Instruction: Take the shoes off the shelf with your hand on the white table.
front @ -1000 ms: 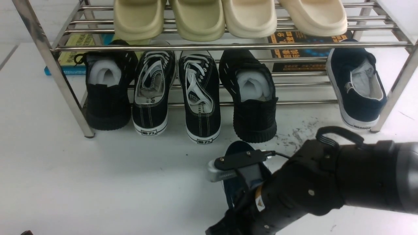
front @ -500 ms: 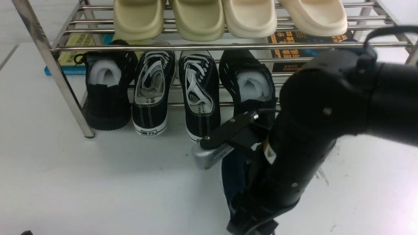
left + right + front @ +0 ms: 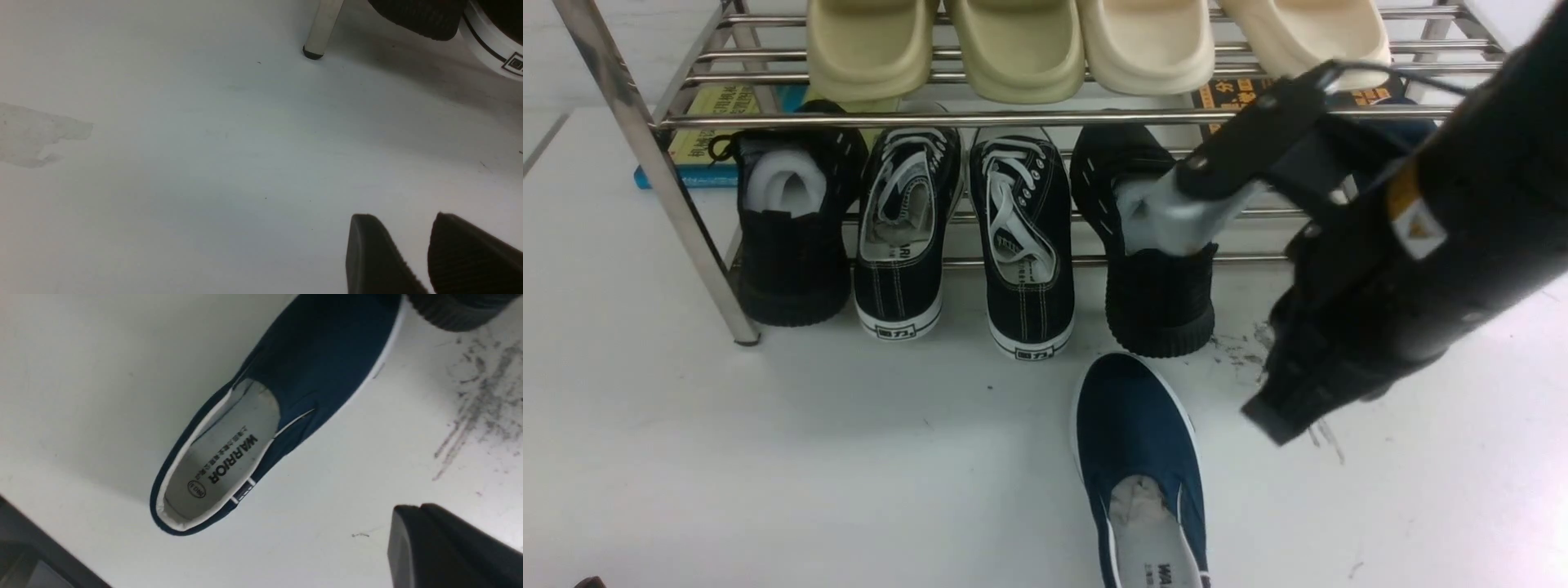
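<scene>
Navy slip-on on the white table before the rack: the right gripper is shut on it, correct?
No. The right gripper is shut but empty, apart from the navy slip-on, which lies on the white table before the rack. The right wrist view shows it.

Front camera central, faces shelf (image 3: 1045,118) closely, left wrist camera low over table (image 3: 163,163) by shelf leg (image 3: 322,28), right wrist camera looks down on blue shoe (image 3: 318,355), also in front view.

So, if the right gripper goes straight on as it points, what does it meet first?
Probably the table, just beside the blue shoe; depth is unclear, so it may brush the shoe.
</scene>
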